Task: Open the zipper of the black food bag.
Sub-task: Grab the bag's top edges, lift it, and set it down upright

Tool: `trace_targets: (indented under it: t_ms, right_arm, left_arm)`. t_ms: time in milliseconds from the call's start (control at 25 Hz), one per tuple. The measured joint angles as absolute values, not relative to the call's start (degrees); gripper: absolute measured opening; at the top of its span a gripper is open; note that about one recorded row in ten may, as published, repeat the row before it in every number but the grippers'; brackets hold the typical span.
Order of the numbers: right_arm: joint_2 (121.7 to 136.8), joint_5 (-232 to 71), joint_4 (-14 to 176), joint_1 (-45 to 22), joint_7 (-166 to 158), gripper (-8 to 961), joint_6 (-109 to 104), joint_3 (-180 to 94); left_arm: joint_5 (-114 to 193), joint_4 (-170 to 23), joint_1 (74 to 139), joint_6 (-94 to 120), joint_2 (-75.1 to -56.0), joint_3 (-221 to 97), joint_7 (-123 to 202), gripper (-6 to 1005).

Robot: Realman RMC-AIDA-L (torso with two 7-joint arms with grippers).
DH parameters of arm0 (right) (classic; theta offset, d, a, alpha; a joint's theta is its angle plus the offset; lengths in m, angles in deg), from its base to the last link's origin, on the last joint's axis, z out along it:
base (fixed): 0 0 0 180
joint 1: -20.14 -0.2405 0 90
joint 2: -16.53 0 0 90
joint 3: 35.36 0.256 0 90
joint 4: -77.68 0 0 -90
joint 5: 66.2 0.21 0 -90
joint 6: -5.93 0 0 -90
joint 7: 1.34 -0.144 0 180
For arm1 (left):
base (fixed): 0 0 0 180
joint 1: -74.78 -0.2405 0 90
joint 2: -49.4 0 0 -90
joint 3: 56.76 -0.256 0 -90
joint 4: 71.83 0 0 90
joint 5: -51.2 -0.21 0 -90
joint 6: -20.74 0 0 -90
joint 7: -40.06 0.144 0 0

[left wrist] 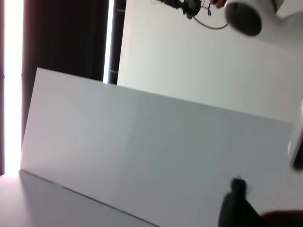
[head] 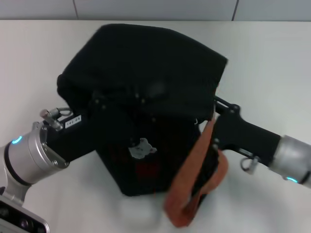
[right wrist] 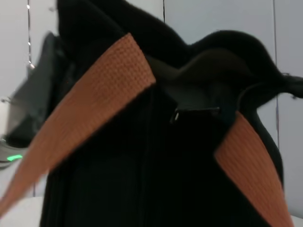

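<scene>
The black food bag stands in the middle of the white table, its top fabric bulging up and back. A bear patch shows on its front, and an orange-brown handle hangs down its right front corner. My left gripper is closed on the bag's fabric near its middle, black on black. My right gripper is at the bag's upper right edge. The right wrist view shows the bag close up between two orange handles, with a small glinting piece, perhaps the zipper pull, near the top.
The white table spreads around the bag, with a wall behind it. The left wrist view shows a white panel, a wall and a dark blurred shape at its edge. My left arm, with its green light, shows beyond the bag in the right wrist view.
</scene>
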State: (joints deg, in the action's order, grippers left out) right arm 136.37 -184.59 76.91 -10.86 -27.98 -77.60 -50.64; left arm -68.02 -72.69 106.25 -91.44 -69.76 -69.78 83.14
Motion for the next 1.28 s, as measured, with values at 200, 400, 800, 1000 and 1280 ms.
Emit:
trace_targets:
  t_ms: [200,400,800,1000,1280]
  right_arm:
    - [136.40,-183.90,72.12,-9.98,-21.63,823,-74.26,-45.86]
    - [136.32,-183.80,72.02,3.54,-9.22,823,-90.73,-35.57]
    - [136.47,-183.94,60.29,6.17,27.62,824,-91.74,-35.59]
    - [136.46,-182.12,53.96,5.15,46.45,824,-86.01,-32.33]
    - [136.43,-181.85,53.93,4.28,46.93,823,-91.40,-29.90]
  left_arm:
    - [-67.91,-70.80,105.24,-89.78,-69.80,-70.34,83.84,81]
    - [-67.91,-68.78,104.30,-88.03,-69.79,-70.24,84.82,80]
    - [-67.75,-66.62,105.23,-85.46,-69.78,-70.02,84.86,79]
    - [-67.60,-66.08,105.48,-85.06,-69.78,-69.90,84.88,80]
    - [-67.54,-65.94,105.47,-85.00,-69.78,-69.77,84.89,79]
